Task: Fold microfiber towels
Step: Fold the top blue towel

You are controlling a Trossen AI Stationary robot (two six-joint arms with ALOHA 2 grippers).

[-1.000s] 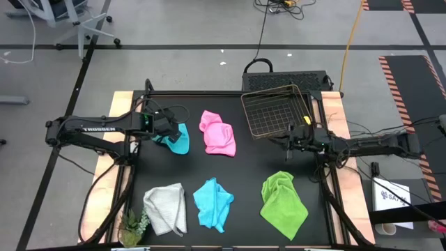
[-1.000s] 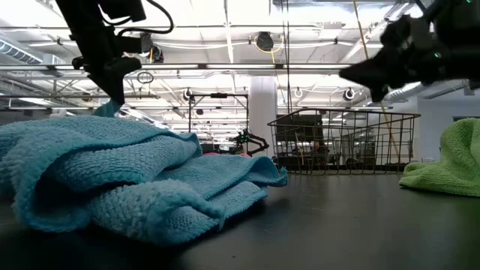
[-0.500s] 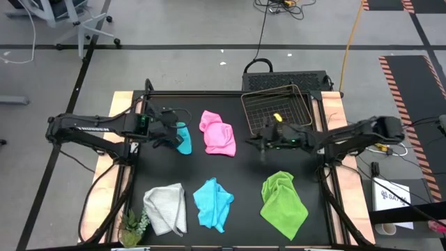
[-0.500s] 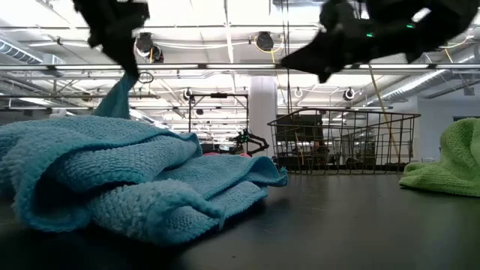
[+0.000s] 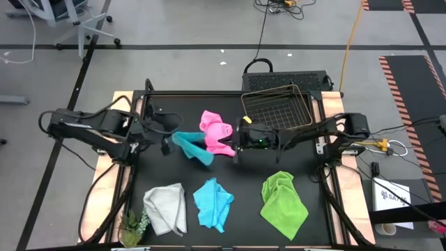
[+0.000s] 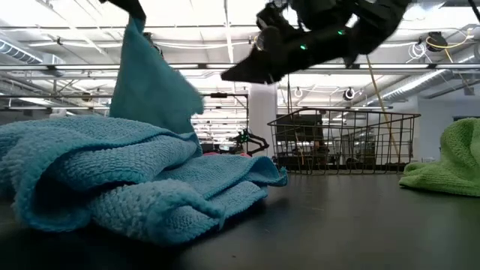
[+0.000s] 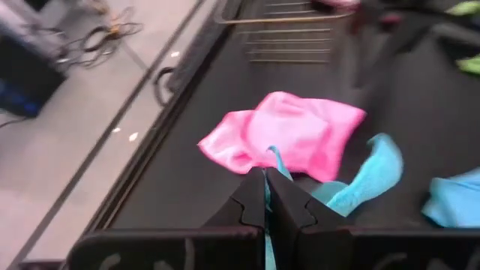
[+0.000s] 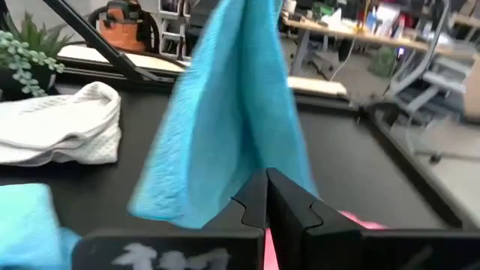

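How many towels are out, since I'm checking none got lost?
5: a blue towel hanging from the left gripper, pink towel mid-table, white-grey towel, second blue towel and green towel along the front.

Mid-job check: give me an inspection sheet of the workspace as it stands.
Surface: black table top, wooden side edges.
Job's things: teal-blue towel lifted by left hand; pink towel, white-grey towel, light blue towel, lime green towel lie crumpled, unfolded.
Clutter: wire basket at far edge; small green plant at near left corner.
Hands: left shut on teal-blue towel; right hand shut, beside pink towel.
Cables: leads on floor.
Surroundings: office chair base.
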